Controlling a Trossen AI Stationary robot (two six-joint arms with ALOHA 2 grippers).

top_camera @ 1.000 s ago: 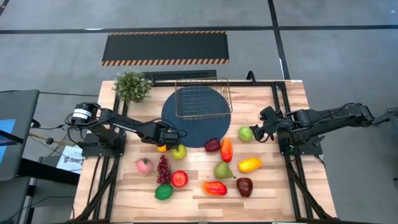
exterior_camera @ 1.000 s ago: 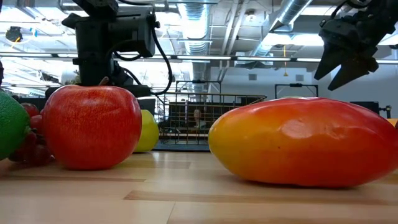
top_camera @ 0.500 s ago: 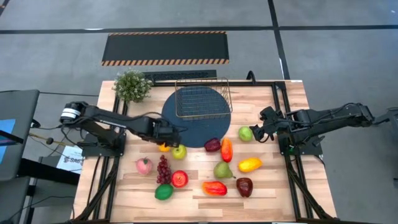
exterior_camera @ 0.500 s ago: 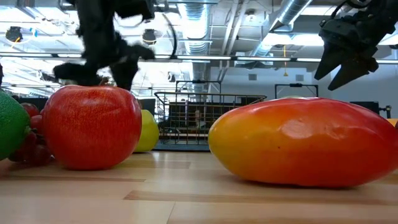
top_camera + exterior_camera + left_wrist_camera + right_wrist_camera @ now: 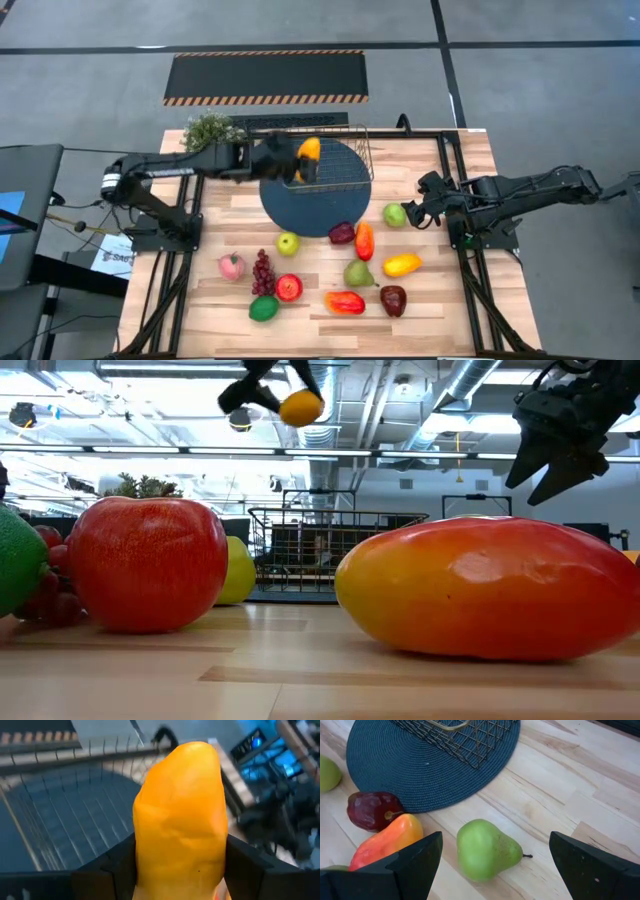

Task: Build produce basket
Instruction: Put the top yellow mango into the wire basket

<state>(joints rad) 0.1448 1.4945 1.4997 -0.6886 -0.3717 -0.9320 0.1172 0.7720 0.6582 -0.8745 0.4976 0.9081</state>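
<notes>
One smooth orange fruit (image 5: 309, 150) | left jaws (image 5: 298, 160) gripping it | over wire-mesh basket (image 5: 340, 172) | right jaws (image 5: 412, 213) open

Basket (image 5: 330, 160): square, open-top, gold-bronze wire mesh; upright on the far half of a round dark blue mat.
Held fruit (image 5: 308, 150): orange-yellow, elongated, smooth; raised in the air over the basket's left edge, clamped between two dark fingers.
Green pear (image 5: 395, 214): on its side, right of the mat.
Dark red fruit (image 5: 342, 233): at the mat's near edge, just beside an orange-red pepper (image 5: 365, 241).
Yellow-green apple (image 5: 288, 243): near the mat's front-left.
Front group: peach (image 5: 232, 266), purple grapes (image 5: 262, 272), red apple (image 5: 289, 287), lime (image 5: 263, 308), mango (image 5: 345, 302), second pear (image 5: 358, 273), yellow pepper (image 5: 401, 265), dark red apple (image 5: 393, 300).
</notes>
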